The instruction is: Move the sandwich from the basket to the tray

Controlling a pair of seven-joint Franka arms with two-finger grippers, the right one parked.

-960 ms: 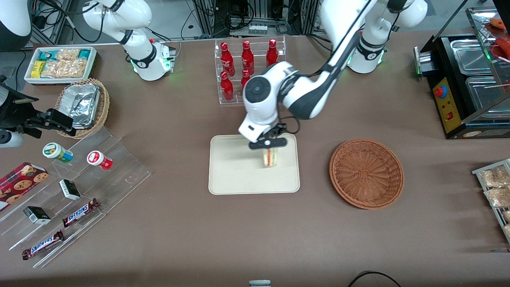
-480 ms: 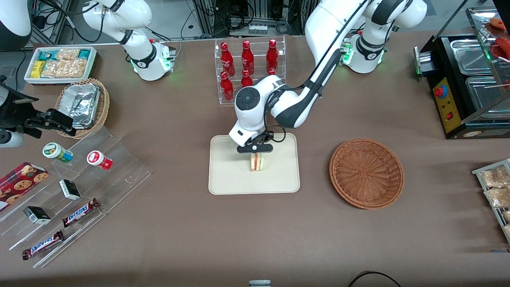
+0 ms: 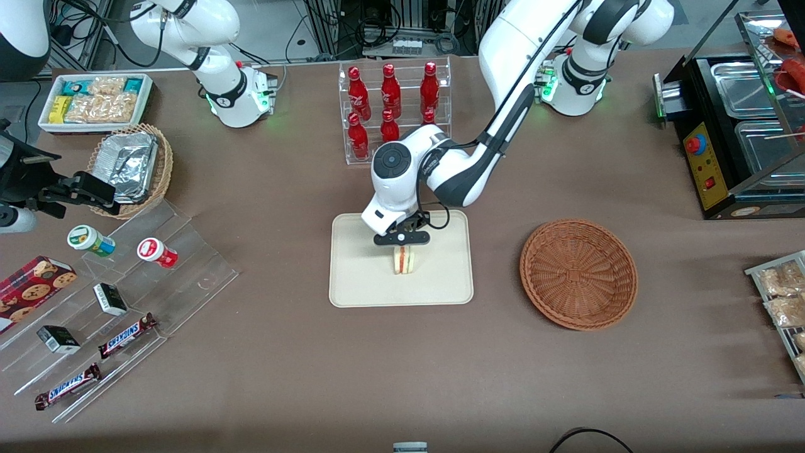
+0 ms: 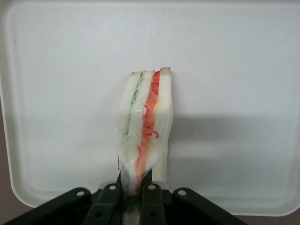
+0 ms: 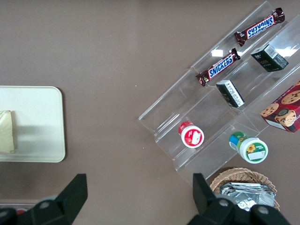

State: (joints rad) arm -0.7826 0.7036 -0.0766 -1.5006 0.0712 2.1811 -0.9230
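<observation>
The sandwich [image 3: 404, 260] is a wedge of white bread with red and green filling, wrapped in clear film. It stands on its edge on the cream tray [image 3: 358, 283], near the tray's middle. My gripper [image 3: 402, 246] is right above it and shut on its upper end. The left wrist view shows the sandwich [image 4: 145, 122] pinched between the black fingers [image 4: 108, 204] over the tray [image 4: 243, 61]. The right wrist view shows a piece of the sandwich [image 5: 5, 132] on the tray [image 5: 42, 122]. The reddish-brown basket [image 3: 578, 274] lies empty beside the tray, toward the working arm's end.
A clear rack of red bottles [image 3: 393, 107] stands farther from the front camera than the tray. A clear stepped display [image 3: 113, 302] with snack bars, cups and boxes, a tan basket of foil containers [image 3: 132, 167] and a white bin of snacks [image 3: 94, 100] lie toward the parked arm's end.
My gripper has carried the sandwich over the tray toward the parked arm's end and lowered it until it stands on the tray's surface. In the last half second it barely moved.
</observation>
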